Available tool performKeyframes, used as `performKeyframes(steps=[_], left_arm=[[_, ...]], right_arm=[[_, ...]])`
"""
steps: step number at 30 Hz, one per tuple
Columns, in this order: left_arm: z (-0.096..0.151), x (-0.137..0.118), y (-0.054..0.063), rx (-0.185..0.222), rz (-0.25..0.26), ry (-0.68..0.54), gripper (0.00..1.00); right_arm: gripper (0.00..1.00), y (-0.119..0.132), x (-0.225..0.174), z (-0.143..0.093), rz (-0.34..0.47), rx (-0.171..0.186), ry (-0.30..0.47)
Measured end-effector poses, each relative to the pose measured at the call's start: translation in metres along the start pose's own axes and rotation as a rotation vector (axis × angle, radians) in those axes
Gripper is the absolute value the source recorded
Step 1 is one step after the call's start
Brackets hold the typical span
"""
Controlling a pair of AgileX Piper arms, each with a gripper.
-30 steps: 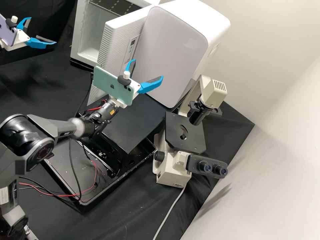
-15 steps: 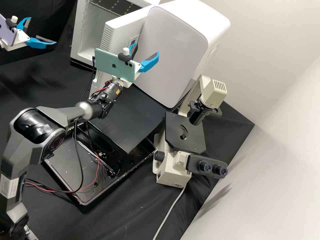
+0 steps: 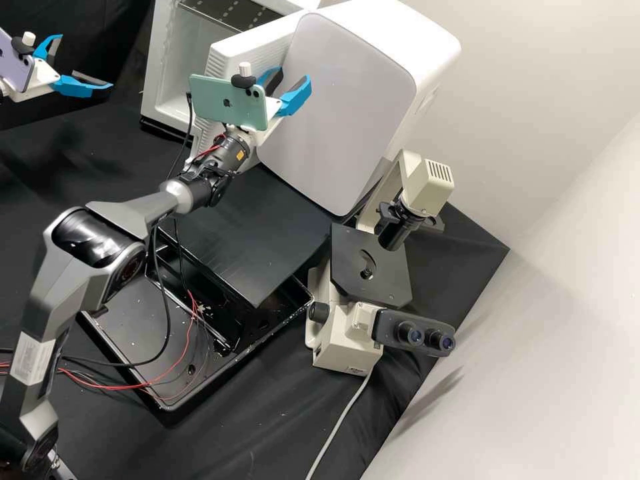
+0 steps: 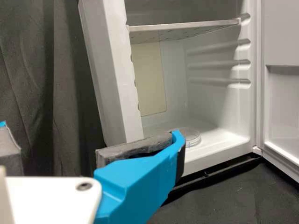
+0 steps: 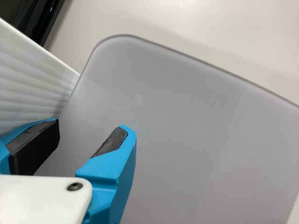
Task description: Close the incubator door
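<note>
Currently, incubator door [image 3: 223,59] is standing open, ribbed outer side facing toward grey-fronted white box [image 3: 353,100]. Right gripper [image 3: 293,75] is hovering by door and box front, fingers standing moderately apart; contact with door staying unclear. Left gripper [image 3: 85,61] is pointing toward open incubator [image 3: 159,67], fingers spreading wide. Inside, clear round dish [image 4: 193,138] is lying on incubator floor, below shelf [image 4: 184,29].

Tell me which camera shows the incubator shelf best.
The left wrist view: the shelf shows from side to side, with its front edge and underside. The high view looks down on it, cropped at the picture's top; the right wrist view faces the grey panel.
</note>
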Motion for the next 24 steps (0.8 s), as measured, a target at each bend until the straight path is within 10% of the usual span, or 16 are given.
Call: performKeyframes(steps=[16, 24], left_arm=[[0.0, 0.0, 0.0, 0.0, 0.0, 0.0, 1.0], [0.0, 0.0, 0.0, 0.0, 0.0, 0.0, 1.0]], right_arm=[[0.0, -0.012, 0.02, -0.033, -0.073, 0.022, 0.029], [0.0, -0.017, 0.036, -0.071, -0.109, -0.03, 0.081]])
